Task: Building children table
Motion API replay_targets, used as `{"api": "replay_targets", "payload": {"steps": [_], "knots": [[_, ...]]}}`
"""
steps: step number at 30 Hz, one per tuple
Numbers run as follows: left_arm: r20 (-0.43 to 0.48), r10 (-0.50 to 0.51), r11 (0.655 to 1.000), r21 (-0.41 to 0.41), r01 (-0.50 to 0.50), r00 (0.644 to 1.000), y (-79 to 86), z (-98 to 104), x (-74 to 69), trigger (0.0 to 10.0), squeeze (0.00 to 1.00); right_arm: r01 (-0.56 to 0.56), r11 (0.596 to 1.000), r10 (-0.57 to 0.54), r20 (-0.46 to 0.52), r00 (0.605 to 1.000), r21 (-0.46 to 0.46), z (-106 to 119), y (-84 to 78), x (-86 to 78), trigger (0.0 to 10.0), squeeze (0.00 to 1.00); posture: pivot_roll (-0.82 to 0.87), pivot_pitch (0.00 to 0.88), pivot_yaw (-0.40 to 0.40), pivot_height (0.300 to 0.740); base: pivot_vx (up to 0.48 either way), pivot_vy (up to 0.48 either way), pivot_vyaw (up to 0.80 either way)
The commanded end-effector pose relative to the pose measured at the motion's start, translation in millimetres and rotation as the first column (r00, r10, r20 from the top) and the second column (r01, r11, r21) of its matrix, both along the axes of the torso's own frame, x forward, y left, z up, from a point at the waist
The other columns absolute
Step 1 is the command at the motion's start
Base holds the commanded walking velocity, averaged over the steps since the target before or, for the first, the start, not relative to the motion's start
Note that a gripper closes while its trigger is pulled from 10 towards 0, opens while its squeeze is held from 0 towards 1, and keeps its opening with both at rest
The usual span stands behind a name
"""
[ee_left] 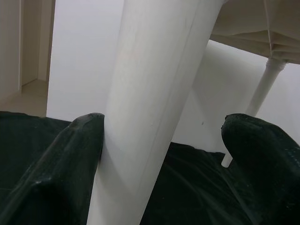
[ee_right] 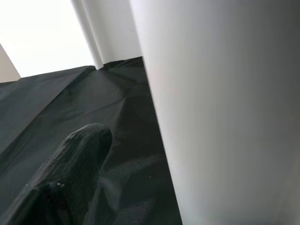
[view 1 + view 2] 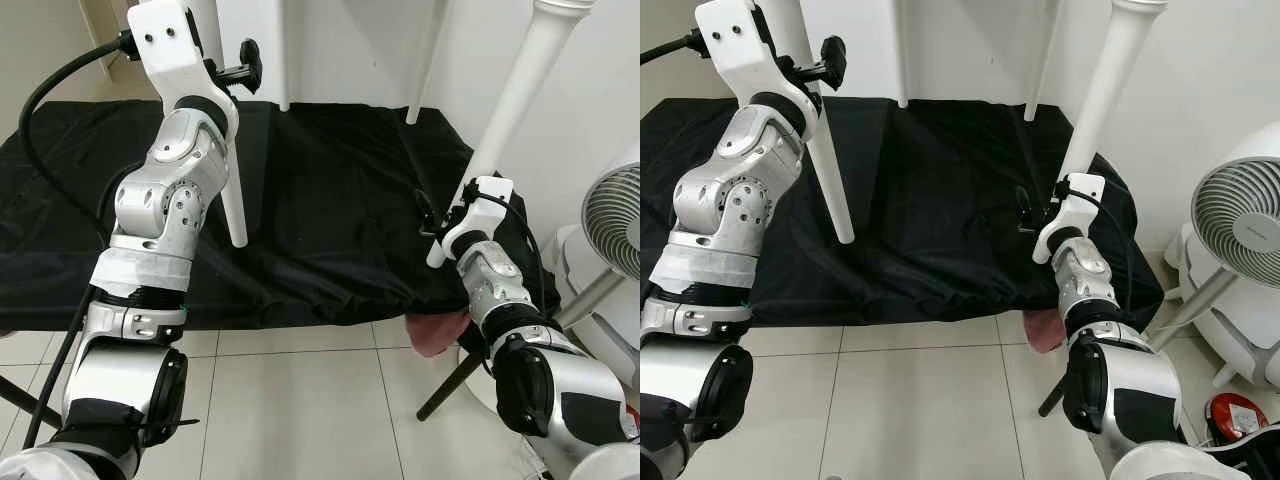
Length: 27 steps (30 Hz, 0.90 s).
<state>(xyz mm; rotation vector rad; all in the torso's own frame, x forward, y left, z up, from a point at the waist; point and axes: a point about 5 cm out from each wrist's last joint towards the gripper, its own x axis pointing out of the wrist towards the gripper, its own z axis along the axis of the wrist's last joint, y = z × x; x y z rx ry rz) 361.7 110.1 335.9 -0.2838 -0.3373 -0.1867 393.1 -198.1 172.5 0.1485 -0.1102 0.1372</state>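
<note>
Step in hand, judged: steadying the children table on its four legs on the black cloth [image 3: 320, 200].

Left claw [image 1: 161, 136], arm raised with elbow bent, straddles the near-left leg [image 3: 232, 205]; one finger touches it, the other stands off, so no clamp.

Right claw [image 3: 432, 215], forearm reaching up, is beside the near-right leg [image 3: 505, 120]; grip cannot be told.

Next move calls for closing both claws squarely.

Pretty much a two-tone scene: the table legs [image 3: 232, 205] are plain white, the cloth [image 3: 330, 200] under them is solid black. Both grippers' fingers [image 1: 70, 173] are black with a fine knobbly texture (arms are silver). Pinkish something [image 3: 437, 332] below the right wrist, floor tiles [image 3: 290, 400] off-white.
</note>
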Motion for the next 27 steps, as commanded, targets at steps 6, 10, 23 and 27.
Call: {"api": "replay_targets", "payload": {"steps": [6,10,23,27], "knots": [[0.055,-0.281,0.956,0.104,0.275,0.958,-25.9,3.5,-6.8,10.0,0.00,-0.067,0.998,0.067,-0.020,0.998,-0.006,-4.8,14.5,0.5,10.0,0.00,0.07,0.000,-0.149,0.740,0.000,0.000,0.00],[0.055,-0.281,0.956,0.104,0.275,0.958,-25.9,3.5,-6.8,10.0,0.00,-0.067,0.998,0.067,-0.020,0.998,-0.006,-4.8,14.5,0.5,10.0,0.00,0.07,0.000,-0.149,0.740,0.000,0.000,0.00],[0.055,-0.281,0.956,0.104,0.275,0.958,-25.9,3.5,-6.8,10.0,0.00,-0.067,0.998,0.067,-0.020,0.998,-0.006,-4.8,14.5,0.5,10.0,0.00,0.07,0.000,-0.149,0.740,0.000,0.000,0.00],[0.055,-0.281,0.956,0.104,0.275,0.958,-25.9,3.5,-6.8,10.0,0.00,-0.067,0.998,0.067,-0.020,0.998,-0.006,-4.8,14.5,0.5,10.0,0.00,0.07,0.000,-0.149,0.740,0.000,0.000,0.00]]}}
